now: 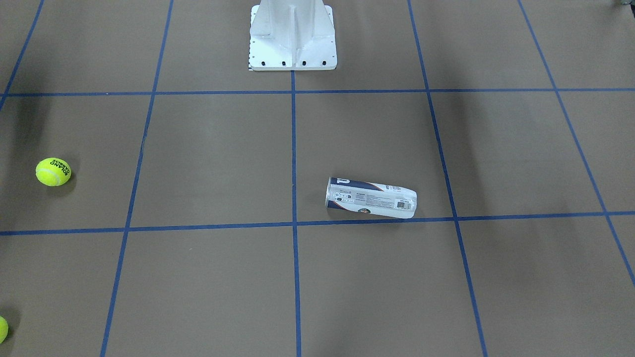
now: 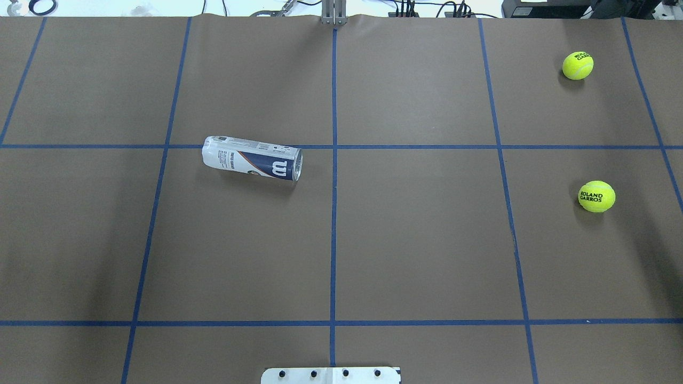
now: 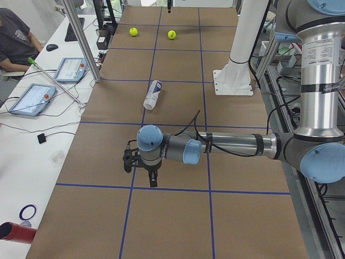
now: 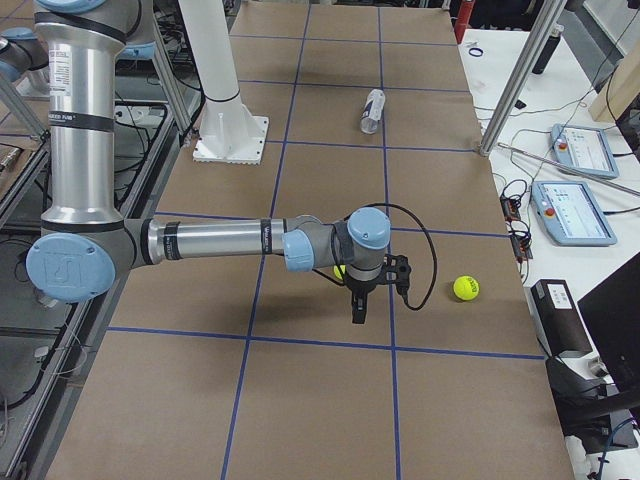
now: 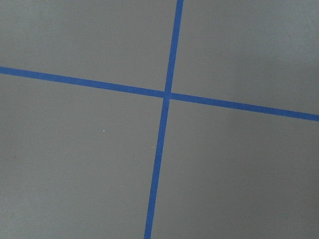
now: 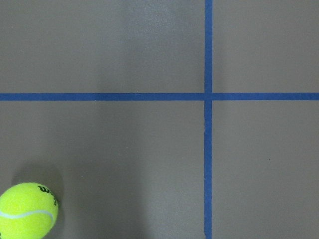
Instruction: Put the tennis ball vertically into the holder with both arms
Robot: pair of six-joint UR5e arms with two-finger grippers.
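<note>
Overhead exterior view, item one: tennis-ball can, lying on its side in the left half of the bench, metal rim toward the middle. Items two and three: near tennis ball and far tennis ball, both by the right edge, well apart from the can. Left pincer and right pincer hang above the bench; wide or narrow, I cannot tell. Hazards, by my judgement: the can rolls away under an off-centre grip; a nudged ball runs off the right edge.
</note>
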